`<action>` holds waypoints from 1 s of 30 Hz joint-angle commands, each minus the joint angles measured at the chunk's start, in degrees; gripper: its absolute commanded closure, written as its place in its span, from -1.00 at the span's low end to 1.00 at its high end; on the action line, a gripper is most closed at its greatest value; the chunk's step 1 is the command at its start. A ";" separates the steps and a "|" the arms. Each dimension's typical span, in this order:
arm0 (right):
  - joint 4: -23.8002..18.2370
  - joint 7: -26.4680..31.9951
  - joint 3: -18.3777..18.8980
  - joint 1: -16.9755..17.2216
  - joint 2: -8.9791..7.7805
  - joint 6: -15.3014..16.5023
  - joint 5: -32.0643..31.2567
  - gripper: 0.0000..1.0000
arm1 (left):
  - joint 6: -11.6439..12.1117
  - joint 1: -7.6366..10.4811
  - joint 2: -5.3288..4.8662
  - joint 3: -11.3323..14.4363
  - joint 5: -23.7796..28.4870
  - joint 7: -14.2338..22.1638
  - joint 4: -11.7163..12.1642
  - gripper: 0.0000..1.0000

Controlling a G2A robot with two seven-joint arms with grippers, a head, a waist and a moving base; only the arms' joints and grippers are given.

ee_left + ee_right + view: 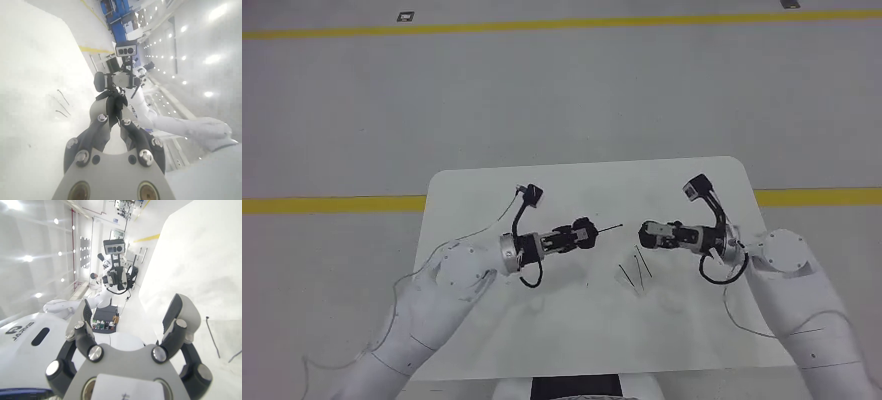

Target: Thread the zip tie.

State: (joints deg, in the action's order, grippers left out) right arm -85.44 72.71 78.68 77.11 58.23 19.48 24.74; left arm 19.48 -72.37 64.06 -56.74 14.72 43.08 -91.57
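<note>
Robotics test hall: white table [492,340] on a grey painted floor [562,100], yellow lane lines [542,25] beyond and beside the table, blue racking [118,28] past its corner, rows of ceiling lamps [208,93] high above it

The held end of the zip tie [610,229] is hidden inside the clamped left gripper [587,233]; the loose ties [634,270] nearby are thin, but three can be counted.

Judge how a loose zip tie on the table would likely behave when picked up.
The loose zip ties lie thin and flat on the table, so they are probably light and fiddly to pinch. The held zip tie juts nearly straight from the left gripper: likely springy, not limp.
</note>
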 commanded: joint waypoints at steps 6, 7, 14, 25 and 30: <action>1.03 4.27 -0.13 -0.76 0.41 0.00 3.14 -1.00 | 0.00 0.26 0.40 -0.51 2.62 2.36 1.11 1.00; 1.03 4.27 -0.13 -0.76 0.41 0.00 3.14 -1.00 | 0.00 0.26 0.40 -0.51 2.62 2.36 1.11 1.00; 3.97 6.61 -1.96 -1.70 0.95 -2.92 12.27 -1.00 | -2.89 0.59 0.66 0.79 11.53 6.90 3.44 1.00; 7.52 6.94 -10.76 -5.85 0.31 -4.02 23.55 -1.00 | -1.84 4.14 1.60 3.18 23.17 16.52 11.03 1.00; 7.16 6.28 -10.86 -5.68 0.35 -4.15 23.51 -1.00 | -1.84 4.14 1.60 3.18 23.17 16.52 11.03 1.00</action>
State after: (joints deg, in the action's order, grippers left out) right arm -77.99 79.58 67.90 71.30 58.55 15.44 48.28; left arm 17.64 -68.24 65.66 -53.56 37.88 59.59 -80.54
